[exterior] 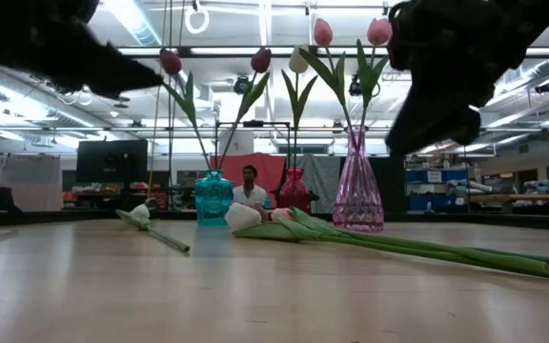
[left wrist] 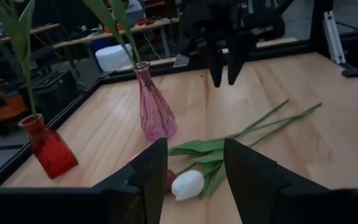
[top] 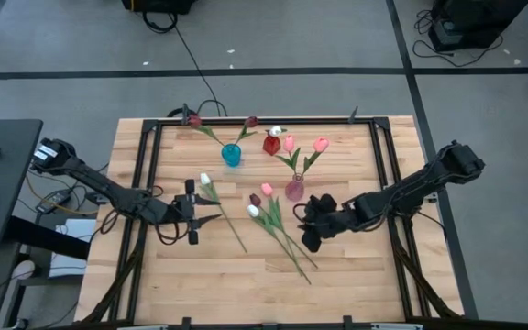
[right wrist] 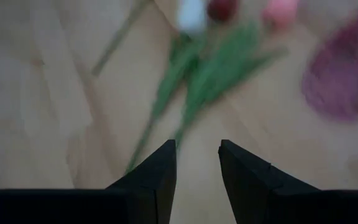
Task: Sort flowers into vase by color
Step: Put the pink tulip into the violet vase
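Thin green stems with small cloth-like heads look light and limp, so the best hold is mid-stem. The loose flowers (top: 278,225) lie on the bench (top: 356,275) just before the pink vase (top: 294,189). The right pincer (top: 312,229) hovers released beside them; the left pincer (top: 191,213) waits, also released, farther away from that vase.

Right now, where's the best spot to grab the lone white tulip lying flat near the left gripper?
Probably mid-stem. The white artificial tulip with the thin green stem lies flat on the wooden table, apart from the other loose flowers, head toward the turquoise glass vase. Descend from above with fingers straddling the stem, clear of the soft head. The left gripper, open, hovers beside it.
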You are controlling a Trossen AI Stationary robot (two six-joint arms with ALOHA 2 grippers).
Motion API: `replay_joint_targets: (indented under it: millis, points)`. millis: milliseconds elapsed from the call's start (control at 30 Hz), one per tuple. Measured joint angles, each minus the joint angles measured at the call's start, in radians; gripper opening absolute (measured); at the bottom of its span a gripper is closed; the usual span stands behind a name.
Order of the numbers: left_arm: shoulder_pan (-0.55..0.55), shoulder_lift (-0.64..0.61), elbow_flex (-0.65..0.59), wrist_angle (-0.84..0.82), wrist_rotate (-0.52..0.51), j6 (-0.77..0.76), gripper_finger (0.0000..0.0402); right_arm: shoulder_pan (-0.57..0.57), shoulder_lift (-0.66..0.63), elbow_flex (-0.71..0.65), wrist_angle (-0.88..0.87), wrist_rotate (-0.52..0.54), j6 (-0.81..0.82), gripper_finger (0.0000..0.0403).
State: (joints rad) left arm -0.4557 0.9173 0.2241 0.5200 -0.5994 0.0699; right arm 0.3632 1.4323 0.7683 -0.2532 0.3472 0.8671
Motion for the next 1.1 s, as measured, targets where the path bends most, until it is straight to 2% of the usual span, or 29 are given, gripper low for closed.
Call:
replay_joint_targets:
  millis: [200, 367, 533, 733, 833, 1100]
  points:
    - [-0.013, -0.058, 0.017, -0.091, -0.012, -0.01, 0.0163, 0.025, 0.039, 0.083, -0.212, -0.037, 0.201, 0.0135]
    - [-0.03, -0.109, 0.037, -0.097, -0.017, 0.026, 0.0163, 0.052, 0.13, 0.185, -0.305, -0.029, 0.26, 0.0135]
    - [-0.032, -0.102, 0.035, -0.099, -0.017, -0.004, 0.0163, 0.045, 0.297, 0.282, -0.25, 0.042, 0.185, 0.0135]
    - [-0.031, -0.1, 0.035, -0.098, -0.019, -0.007, 0.0163, -0.002, 0.453, 0.413, -0.271, 0.09, 0.083, 0.0135]
    - [-0.031, -0.1, 0.035, -0.098, -0.02, -0.004, 0.0163, -0.017, 0.496, 0.445, -0.264, 0.138, 0.056, 0.0135]
    - [-0.031, -0.1, 0.035, -0.099, -0.02, -0.003, 0.0163, -0.051, 0.515, 0.422, -0.255, 0.135, 0.073, 0.0132]
